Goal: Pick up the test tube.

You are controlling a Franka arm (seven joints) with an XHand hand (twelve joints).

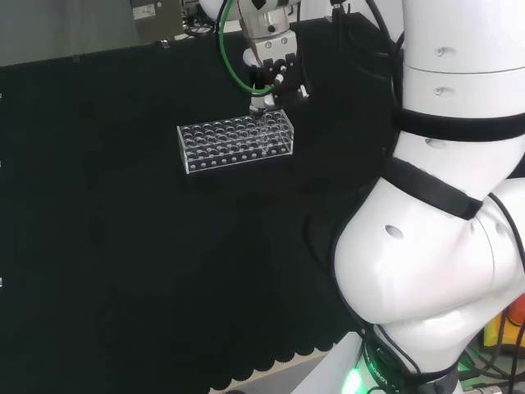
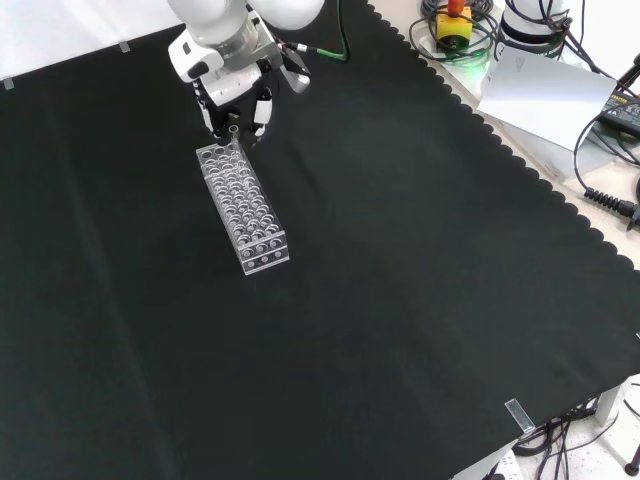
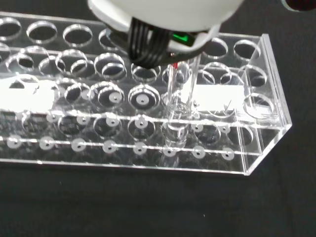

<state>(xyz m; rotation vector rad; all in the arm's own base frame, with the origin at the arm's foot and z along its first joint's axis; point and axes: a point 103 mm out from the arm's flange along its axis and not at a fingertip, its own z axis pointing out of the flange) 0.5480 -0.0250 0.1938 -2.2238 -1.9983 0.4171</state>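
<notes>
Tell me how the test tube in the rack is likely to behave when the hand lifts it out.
The test tube looks like thin clear glass, so it is probably light, stiff and fragile. Its smooth wall may be slippery between the fingers of the hand. It stands upright in a hole of the clear rack, so pulled at a slant it might catch or tip the rack.

Clear rack and tube on black cloth, white arm above.

The tabletop (image 2: 400,300) wears plain black cloth with a scalloped edge. The rack (image 2: 243,207) is clear, see-through plastic, patterned with rows of round holes and small pale dots along its lower shelves. The test tube (image 3: 177,106) is clear glass with a thin red mark near its top. The hand (image 1: 271,78) is black and white, with a green cable (image 1: 230,61) looping past it. The arm (image 1: 447,205) is glossy white with black bands, and a green light glows at its base.
</notes>
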